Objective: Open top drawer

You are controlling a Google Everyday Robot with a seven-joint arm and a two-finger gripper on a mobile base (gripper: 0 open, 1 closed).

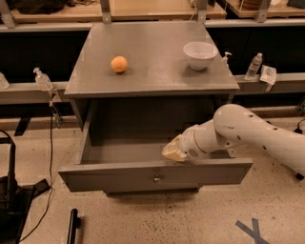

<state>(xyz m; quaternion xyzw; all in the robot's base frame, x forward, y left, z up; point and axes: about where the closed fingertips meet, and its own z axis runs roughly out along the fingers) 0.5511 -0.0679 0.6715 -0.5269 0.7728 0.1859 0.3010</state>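
Over the pulled-out top drawer [119, 174] hangs the pincer [172, 153], state unclear; speckled floor [167, 220].

Speckled beige terrazzo-type floor [143, 219], blue tape cross [252, 231] at lower right. Grey cabinet in centre, flat matte surface [152, 71]. Grey ledge [21, 91] runs behind it on both sides, with dark recess above. Wooden benchtops [152, 7] along top edge, on metal legs. Pump bottle [42, 79] on ledge left, clear water bottle [254, 66] on ledge right. Black cable [50, 157] hangs down to floor at left, black gear [12, 209] in lower left corner. Light is even, indoor. Claw [170, 153] is low, front of cabinet, right of centre.
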